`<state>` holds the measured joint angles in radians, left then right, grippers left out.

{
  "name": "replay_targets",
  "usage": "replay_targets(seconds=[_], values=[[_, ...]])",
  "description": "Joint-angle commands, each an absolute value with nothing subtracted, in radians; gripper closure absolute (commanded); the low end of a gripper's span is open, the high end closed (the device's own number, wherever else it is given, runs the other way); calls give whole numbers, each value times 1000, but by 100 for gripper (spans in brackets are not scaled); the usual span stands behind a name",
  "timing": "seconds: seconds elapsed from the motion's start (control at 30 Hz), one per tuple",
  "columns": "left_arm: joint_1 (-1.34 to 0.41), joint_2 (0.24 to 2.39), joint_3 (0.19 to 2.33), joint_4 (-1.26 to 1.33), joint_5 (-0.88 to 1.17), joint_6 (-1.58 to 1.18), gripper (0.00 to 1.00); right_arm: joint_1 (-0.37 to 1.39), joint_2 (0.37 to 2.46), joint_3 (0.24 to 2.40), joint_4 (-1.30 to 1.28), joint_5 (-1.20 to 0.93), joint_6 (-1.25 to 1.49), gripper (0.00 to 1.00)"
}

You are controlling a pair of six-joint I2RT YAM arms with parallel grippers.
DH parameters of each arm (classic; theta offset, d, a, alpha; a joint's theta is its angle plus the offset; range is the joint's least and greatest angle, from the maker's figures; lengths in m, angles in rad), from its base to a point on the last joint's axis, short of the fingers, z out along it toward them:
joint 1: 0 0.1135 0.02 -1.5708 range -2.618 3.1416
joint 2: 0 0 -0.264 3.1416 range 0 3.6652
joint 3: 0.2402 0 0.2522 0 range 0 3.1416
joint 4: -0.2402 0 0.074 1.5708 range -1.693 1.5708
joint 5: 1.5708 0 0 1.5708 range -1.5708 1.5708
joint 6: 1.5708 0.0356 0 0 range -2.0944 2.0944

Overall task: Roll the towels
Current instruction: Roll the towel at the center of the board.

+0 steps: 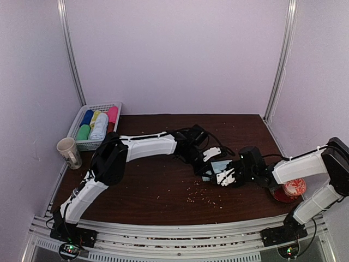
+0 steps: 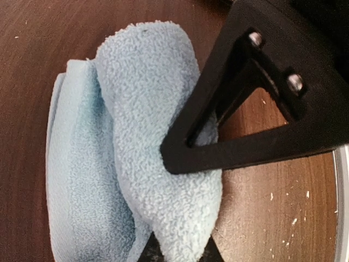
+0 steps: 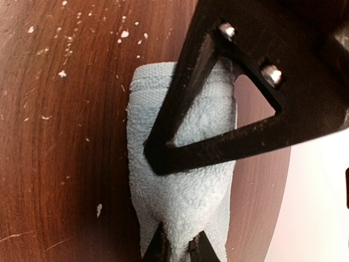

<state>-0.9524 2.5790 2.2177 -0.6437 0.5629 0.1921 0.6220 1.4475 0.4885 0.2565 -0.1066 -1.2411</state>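
Left gripper (image 2: 175, 203) is pinching the pale blue towel (image 2: 136, 125): top finger pressed into the fluffy rolled part, bottom finger at its lower end, cloth squeezed between them. Right gripper (image 3: 166, 199) is clamped on the same towel from the opposite side; its wrist view shows the roll narrowing where the fingers bite.

Towel sits on the dark wooden table (image 1: 158, 185), right of centre, between the two grippers, which face each other close together. Left wrist view: thick rolled portion on the right, flatter folded layer beside it on the left, both on the table. One towel in the grippers; from above it is just a small pale patch between the fingers.

Crumbs (image 1: 193, 191) are scattered on the table just in front of the grippers. White mesh basket (image 1: 103, 106) at the far left corner holds coloured rolls (image 1: 99, 125). Beige mug (image 1: 69, 152) stands just in front of the basket. Red dish (image 1: 281, 196) is at the right edge, beside the right arm.
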Motion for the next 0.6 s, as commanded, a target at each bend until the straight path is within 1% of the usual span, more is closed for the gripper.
replay_targets(seconds=[0.0,0.07,0.17,0.27,0.4,0.53,0.57], values=[[-945,2625,2198,-782,547,171,89,619,1500,532,120,-85,-1212,94],[-943,2609,2190,-767,543,169,79,620,1504,541,109,-85,-1203,98],[-938,2563,2154,-724,534,166,63,618,1498,560,77,-101,-1192,99],[-926,2490,2091,-652,517,158,46,617,1496,590,23,-121,-1178,99],[-908,2369,1984,-526,452,130,30,604,1502,648,-66,-171,-1170,99],[-885,2238,1835,-357,375,68,4,577,1514,723,-181,-230,-1217,98],[-877,2218,1812,-328,366,52,2,568,1518,742,-213,-251,-1235,98]])
